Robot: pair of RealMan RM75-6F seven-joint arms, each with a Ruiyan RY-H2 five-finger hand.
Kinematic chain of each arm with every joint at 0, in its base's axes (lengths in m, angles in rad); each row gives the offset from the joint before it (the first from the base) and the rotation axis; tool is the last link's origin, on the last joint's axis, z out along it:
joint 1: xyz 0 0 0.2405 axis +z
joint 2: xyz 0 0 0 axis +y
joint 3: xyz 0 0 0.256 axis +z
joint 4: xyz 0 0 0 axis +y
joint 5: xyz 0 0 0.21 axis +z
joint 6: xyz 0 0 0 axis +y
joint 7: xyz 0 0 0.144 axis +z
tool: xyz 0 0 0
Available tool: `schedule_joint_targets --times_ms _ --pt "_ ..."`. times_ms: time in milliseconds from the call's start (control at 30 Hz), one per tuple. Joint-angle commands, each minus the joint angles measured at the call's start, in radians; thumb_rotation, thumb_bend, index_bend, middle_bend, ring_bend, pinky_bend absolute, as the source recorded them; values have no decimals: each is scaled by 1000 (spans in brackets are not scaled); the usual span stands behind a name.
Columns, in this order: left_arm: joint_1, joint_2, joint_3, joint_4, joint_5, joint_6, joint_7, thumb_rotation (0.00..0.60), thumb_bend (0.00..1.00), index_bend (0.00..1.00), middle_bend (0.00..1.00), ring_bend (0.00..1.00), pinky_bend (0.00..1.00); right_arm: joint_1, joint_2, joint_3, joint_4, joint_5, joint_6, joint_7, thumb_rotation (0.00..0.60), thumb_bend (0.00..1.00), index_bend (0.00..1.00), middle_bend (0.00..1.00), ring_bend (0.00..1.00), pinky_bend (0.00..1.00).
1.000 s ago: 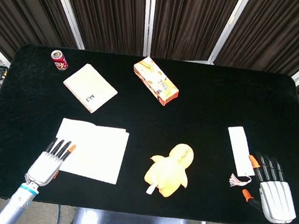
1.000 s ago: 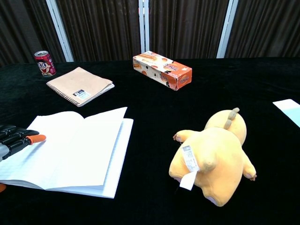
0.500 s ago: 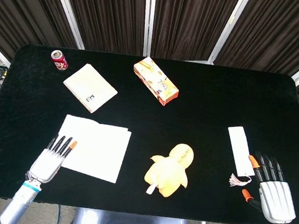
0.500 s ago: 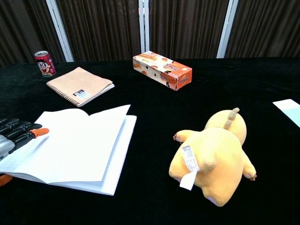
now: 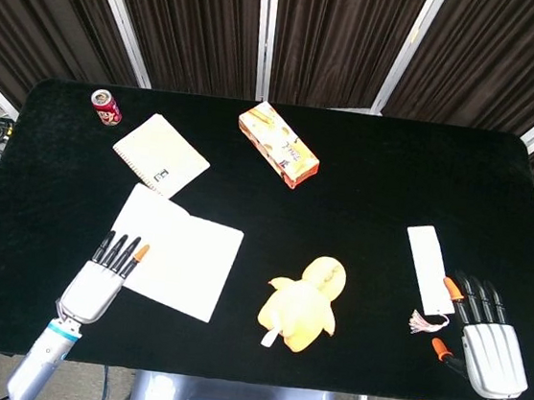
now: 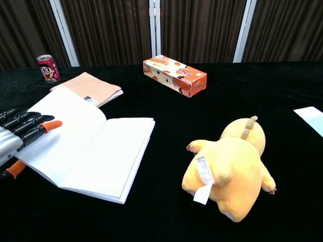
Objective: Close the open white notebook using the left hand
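The white notebook (image 5: 184,253) (image 6: 101,151) lies open at the front left of the black table, its left half lifted and tilted up. My left hand (image 5: 101,283) (image 6: 17,136) holds that raised left half at its edge, fingers (image 6: 35,128) stretched on top of the page, thumb below the edge. My right hand (image 5: 485,333) rests open, fingers spread, at the front right, holding nothing and far from the notebook. The chest view does not show the right hand.
A tan spiral notebook (image 5: 161,156) (image 6: 93,88) lies just behind the white one, a red can (image 5: 105,106) (image 6: 48,67) at the back left. An orange box (image 5: 278,144) (image 6: 174,75), a yellow plush (image 5: 303,304) (image 6: 232,171) and a white tasselled bookmark (image 5: 430,268) lie further right.
My left hand has moved right and up, lifting the notebook's left half off the table. The whole notebook has slid and turned slightly to the right. The right hand has not moved.
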Motion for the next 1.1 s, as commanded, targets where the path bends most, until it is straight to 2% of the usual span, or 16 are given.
schedule_joint_targets --times_ms 33,267,367,700,800,967,1100 --pt "-11 3 -5 -20 39 42 4 600 603 0 0 0 0 0 0 1 0 0 0 1 600 99 0 0 0 0" --pt "-22 22 -3 -102 120 119 16 600 580 0 0 0 0 0 2 1 -1 1 1 4 600 99 0 0 0 0" --pt "-21 35 4 -146 152 143 27 600 526 0 0 0 0 -2 4 1 -2 0 5 6 600 99 0 0 0 0" --pt "0 85 13 -223 185 194 12 600 500 0 0 0 0 -2 5 1 -3 -2 5 5 600 99 0 0 0 0" --pt "17 117 19 -240 172 199 8 600 461 0 0 0 0 -3 6 1 -2 -2 7 6 600 99 0 0 0 0" --pt "65 216 29 -311 91 194 -3 600 339 0 0 0 0 -3 5 1 0 -5 8 5 600 99 0 0 0 0" --pt "114 308 38 -380 19 215 -70 600 270 0 0 0 0 -3 2 -3 -1 -16 11 -3 600 99 0 0 0 0"
